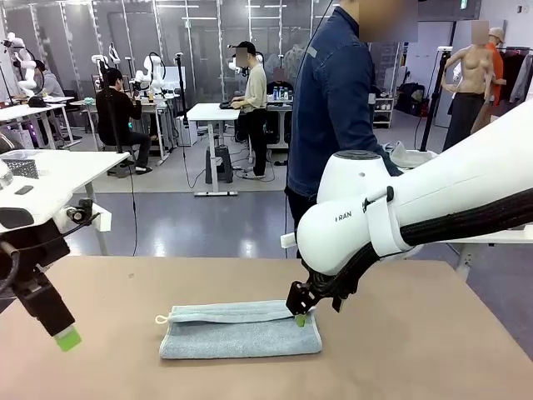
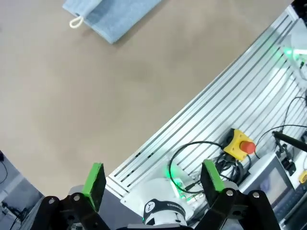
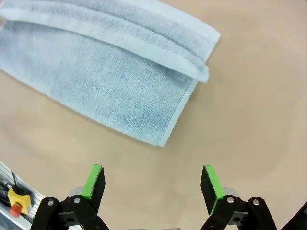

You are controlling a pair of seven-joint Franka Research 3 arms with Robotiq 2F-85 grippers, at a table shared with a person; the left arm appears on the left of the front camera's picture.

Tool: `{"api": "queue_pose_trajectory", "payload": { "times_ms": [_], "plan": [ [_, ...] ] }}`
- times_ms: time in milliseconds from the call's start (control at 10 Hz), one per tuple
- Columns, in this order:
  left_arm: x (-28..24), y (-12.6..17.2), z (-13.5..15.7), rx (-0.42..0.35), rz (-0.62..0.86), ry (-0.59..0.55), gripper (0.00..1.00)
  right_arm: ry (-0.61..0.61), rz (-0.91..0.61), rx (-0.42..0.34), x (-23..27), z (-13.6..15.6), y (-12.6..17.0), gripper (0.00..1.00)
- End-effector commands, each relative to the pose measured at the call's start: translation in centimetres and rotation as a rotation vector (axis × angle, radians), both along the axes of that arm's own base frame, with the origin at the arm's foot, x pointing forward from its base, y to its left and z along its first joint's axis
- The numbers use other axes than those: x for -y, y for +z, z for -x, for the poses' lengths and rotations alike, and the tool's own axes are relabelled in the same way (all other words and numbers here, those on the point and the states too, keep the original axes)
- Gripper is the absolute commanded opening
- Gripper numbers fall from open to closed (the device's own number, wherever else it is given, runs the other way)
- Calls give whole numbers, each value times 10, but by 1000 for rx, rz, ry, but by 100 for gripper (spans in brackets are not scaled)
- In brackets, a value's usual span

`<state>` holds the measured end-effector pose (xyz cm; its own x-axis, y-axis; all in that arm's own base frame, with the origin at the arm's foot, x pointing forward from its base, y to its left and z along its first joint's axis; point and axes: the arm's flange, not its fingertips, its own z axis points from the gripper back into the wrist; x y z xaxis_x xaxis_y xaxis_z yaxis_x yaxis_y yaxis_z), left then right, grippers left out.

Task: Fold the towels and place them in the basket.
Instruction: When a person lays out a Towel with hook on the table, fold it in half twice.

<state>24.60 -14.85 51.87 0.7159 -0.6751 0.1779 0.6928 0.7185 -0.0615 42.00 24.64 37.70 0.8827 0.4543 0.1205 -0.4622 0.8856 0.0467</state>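
A pale blue-grey towel point(image 1: 241, 330) lies folded in a long strip on the tan table, its white loop at the left end. My right gripper point(image 1: 300, 317) hovers just over the towel's right end; the right wrist view shows the towel point(image 3: 105, 72) beyond the open gripper point(image 3: 152, 184), nothing between the fingers. My left gripper point(image 1: 65, 335) hangs at the table's left near edge, open and empty point(image 2: 153, 179), with the towel's looped corner point(image 2: 108, 17) far off. The basket is on the white table at the left edge of the front view.
A person in a dark blue jacket point(image 1: 333, 100) stands at the far side of the table. In the left wrist view, the ribbed aluminium robot base point(image 2: 216, 105) carries a yellow box with a red stop button point(image 2: 238, 144) and cables.
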Motion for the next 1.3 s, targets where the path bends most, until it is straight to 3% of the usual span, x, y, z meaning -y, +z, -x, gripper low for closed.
{"api": "queue_pose_trajectory", "payload": {
  "times_ms": [0,100,200,300,500,600,900,1200],
  "plan": [
    [11,-14,-24,-62,-26,-1,100,62,31,-15,-2,1,4,100],
    [11,-14,-24,-62,-26,-1,100,62,31,-15,-2,1,4,100],
    [2,-6,-5,-20,-7,0,100,21,10,-9,-1,2,0,100],
    [1,13,8,26,20,18,100,-77,-53,-50,2,-9,-6,100],
    [-10,48,47,31,30,102,100,-259,-69,-54,5,-25,-21,100],
    [-13,54,67,15,48,97,100,-296,-72,-61,6,-33,-29,100],
    [-34,69,109,85,88,99,100,-373,-81,-95,5,-52,-51,100],
    [-46,68,120,56,146,110,100,-434,-21,-129,3,-64,-69,100]
  ]
}}
